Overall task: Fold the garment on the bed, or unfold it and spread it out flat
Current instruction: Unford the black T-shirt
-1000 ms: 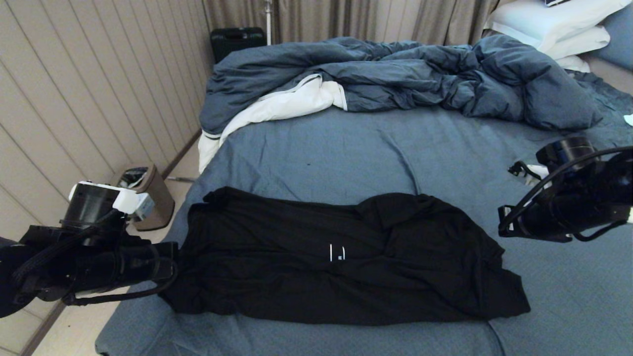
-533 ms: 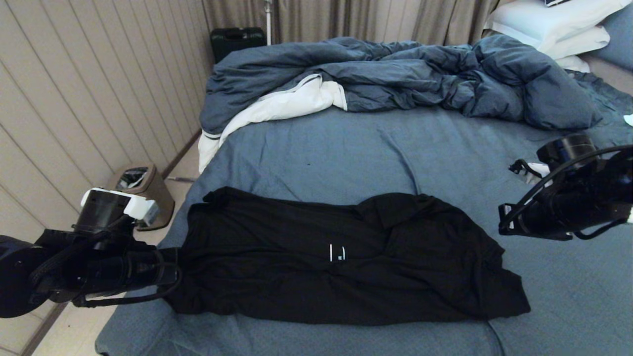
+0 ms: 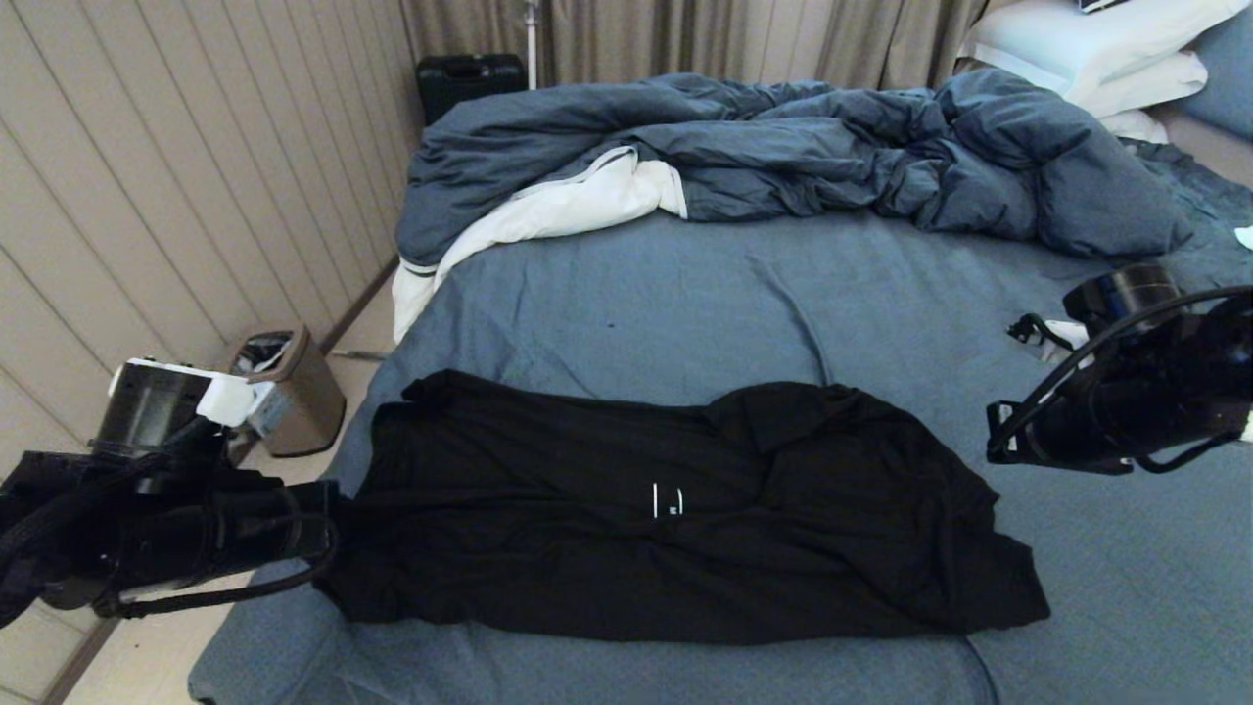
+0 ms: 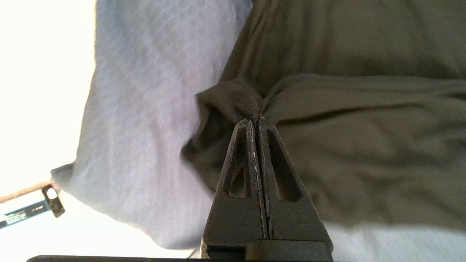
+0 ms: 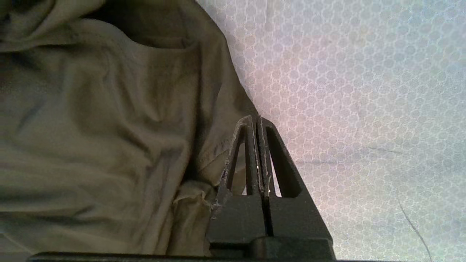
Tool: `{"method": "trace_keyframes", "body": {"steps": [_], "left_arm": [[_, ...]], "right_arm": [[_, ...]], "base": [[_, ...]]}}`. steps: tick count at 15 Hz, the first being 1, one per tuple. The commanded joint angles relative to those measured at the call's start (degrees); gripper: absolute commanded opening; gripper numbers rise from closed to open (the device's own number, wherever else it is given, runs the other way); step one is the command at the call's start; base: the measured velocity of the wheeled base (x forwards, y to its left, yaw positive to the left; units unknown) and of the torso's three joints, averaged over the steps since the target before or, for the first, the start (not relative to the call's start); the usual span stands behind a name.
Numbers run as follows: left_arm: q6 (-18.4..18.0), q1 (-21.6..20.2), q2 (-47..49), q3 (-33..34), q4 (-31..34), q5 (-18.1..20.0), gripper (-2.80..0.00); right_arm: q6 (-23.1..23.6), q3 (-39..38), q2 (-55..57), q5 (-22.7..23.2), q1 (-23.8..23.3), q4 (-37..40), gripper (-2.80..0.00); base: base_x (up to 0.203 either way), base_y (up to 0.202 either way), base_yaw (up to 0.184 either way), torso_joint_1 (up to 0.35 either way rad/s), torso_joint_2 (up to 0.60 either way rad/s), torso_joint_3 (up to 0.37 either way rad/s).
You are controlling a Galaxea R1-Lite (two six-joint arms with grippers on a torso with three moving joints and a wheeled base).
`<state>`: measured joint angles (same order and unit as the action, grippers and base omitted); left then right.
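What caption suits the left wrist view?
Left gripper shut, its fingers pinching a fold of the black garment on the bed.

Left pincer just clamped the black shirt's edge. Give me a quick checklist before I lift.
1. Left pincer shut on the garment: ok, cloth bunched at the tips.
2. Right pincer gripping cloth: not ok, shut beside the shirt's edge, nothing visibly pinched.
3. Bed sheet caught in the left grip: none seen.
4. Duvet apart from the shirt: ok.
5. Shirt lying flat: not ok, the right end is rumpled.
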<state>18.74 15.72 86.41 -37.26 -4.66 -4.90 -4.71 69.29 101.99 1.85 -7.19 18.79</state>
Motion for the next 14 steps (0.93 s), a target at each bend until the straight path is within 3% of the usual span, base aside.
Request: {"method": "trace_keyframes", "body": {"steps": [1,6,10,12,14], "left_arm": [[0.03,0.88,-7.42,0.93,3.18,-0.04,-2.8],[-0.42,2.92,-21.63,5.28,15.74,-0.02,-2.8],[-0.28,9.11,-34.57,7.16,31.06,0.92,-2.8],[-0.28,10.48,-40.27,8.36,38.05,2.5,-2.8],[-0.52,10.9,-45.04,9.84,43.92,6.72,-2.8]], "right_arm": [[-0.04,0.23,0.24,0.08,0.07,0.03,-2.8],[-0.04,0.23,1.18,0.17,0.07,0.02,-2.8],[-0.04,-0.12,1.9,0.47,-0.01,-0.07,-2.8],[0.21,-0.39,1.9,0.52,-0.26,-0.07,-2.8],[0.39,-0.38,1.9,0.44,-0.31,-0.11,-2.8]], "base": [[0.0,0.0,0.0,0.0,0.0,0.0],[0.0,0.0,0.0,0.0,0.0,0.0],[0.0,0.0,0.0,0.0,0.0,0.0],[0.0,0.0,0.0,0.0,0.0,0.0],[0.0,0.0,0.0,0.0,0.0,0.0]]}}
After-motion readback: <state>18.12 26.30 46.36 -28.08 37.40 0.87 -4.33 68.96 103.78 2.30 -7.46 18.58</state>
